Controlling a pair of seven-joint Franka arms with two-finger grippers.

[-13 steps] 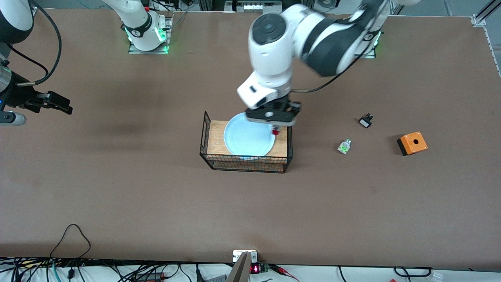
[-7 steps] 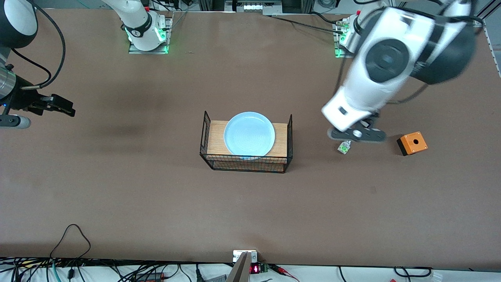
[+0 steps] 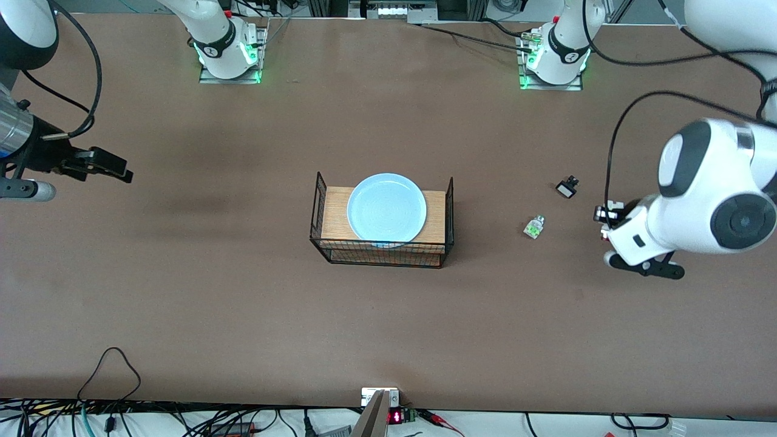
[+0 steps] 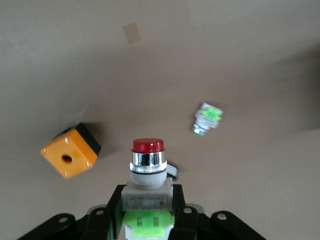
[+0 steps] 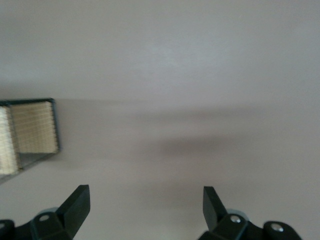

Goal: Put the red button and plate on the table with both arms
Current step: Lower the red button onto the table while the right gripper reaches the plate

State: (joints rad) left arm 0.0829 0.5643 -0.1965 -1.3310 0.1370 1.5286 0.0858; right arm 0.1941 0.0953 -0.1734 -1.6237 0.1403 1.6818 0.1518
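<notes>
We find the bench (image 3: 243,303) bare across most of its width, the rack (image 3: 381,243) at its middle. The plate (image 3: 386,207) lies on the rack's wooden top, untouched. A second ago the left pincer (image 4: 148,220) hung at the plate's rim; it is now over the bench toward the left arm's end, above the orange box (image 4: 70,151), clamped on the red button (image 4: 147,172) (set-down pending, in our judgement). The right pincer (image 5: 145,205) is starting inward, spread wide, over the right arm's end.
</notes>
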